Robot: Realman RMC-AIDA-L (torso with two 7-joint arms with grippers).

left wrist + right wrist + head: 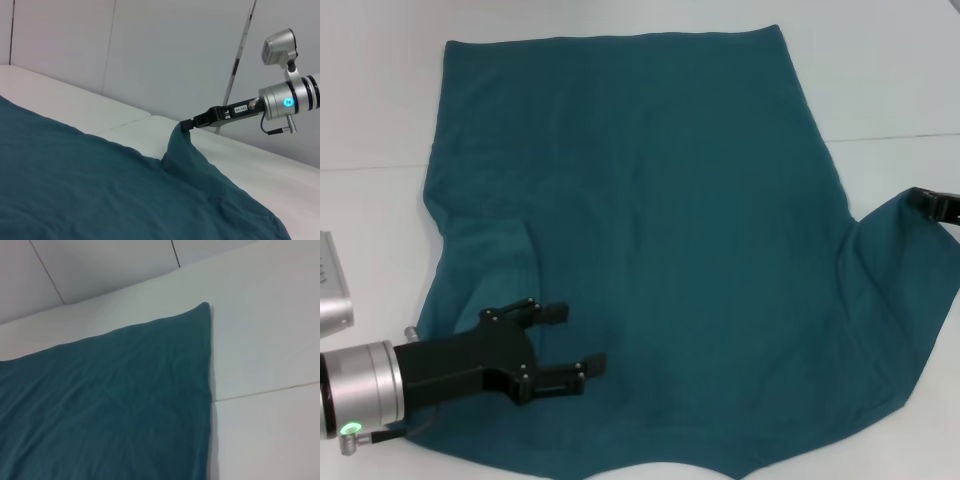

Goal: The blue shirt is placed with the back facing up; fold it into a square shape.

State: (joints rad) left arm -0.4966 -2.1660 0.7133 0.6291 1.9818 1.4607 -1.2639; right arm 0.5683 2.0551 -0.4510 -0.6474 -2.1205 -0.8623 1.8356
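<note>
While the shirt [650, 230] covers the table [880, 70], the right gripper [935, 205] pinches its three-o'clock sleeve. Left gripper [570, 345] hovers wide apart at seven o'clock.

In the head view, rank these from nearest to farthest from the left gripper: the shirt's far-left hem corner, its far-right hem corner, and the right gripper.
From the left gripper, open over the blue shirt:
1. Far-left hem corner, far side, left.
2. Far-right hem corner, far side, right.
3. Right gripper, right edge, shut on the shirt's sleeve.
</note>
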